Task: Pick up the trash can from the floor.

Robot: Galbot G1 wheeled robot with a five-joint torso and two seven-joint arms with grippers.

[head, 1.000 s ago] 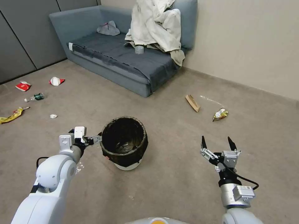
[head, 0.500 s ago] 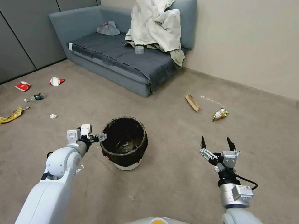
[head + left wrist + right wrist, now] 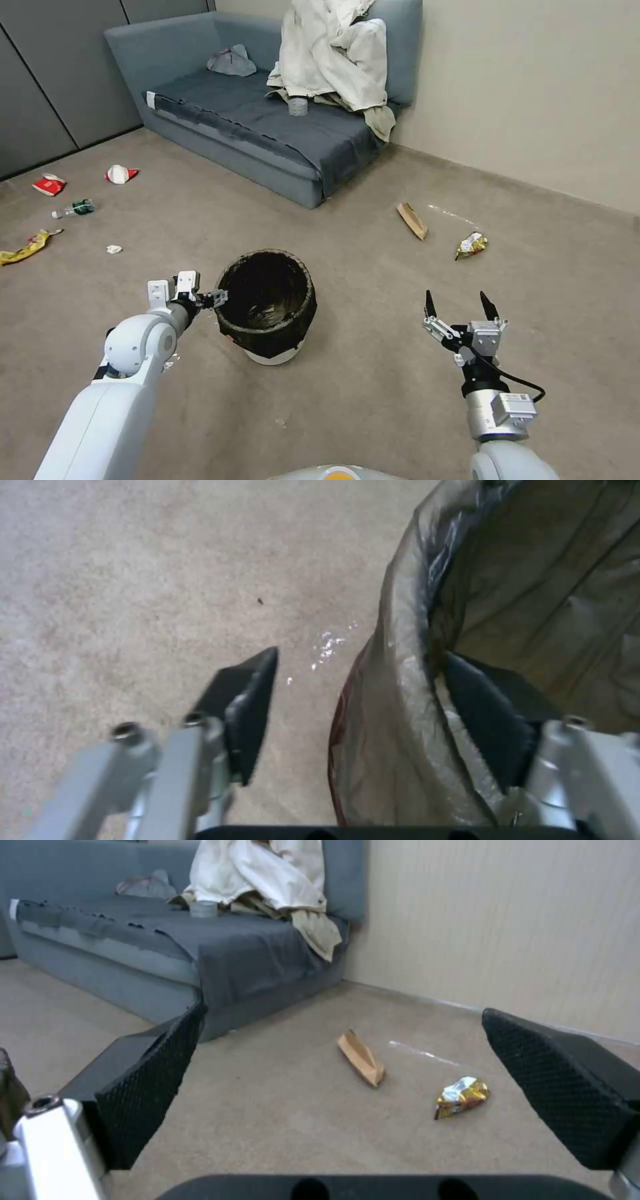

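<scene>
Not lifted yet: trash can (image 3: 267, 307) on floor (image 3: 373, 400); left gripper (image 3: 373, 705) spread astride rim, unclosed; right gripper (image 3: 457, 308) spread, idle.

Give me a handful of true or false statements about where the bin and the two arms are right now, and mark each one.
1. The left tool straddles the trash can wall, one finger inside the liner and one outside. True.
2. The trash can hangs in the air above the floor. False: it stands on the carpet.
3. The right tool is open and holds nothing. True.
4. The right tool touches the trash can's rim. False: it is off to the can's right, apart from it.
5. A gold snack wrapper lies on the sofa. False: it lies on the floor near the wall.
</scene>
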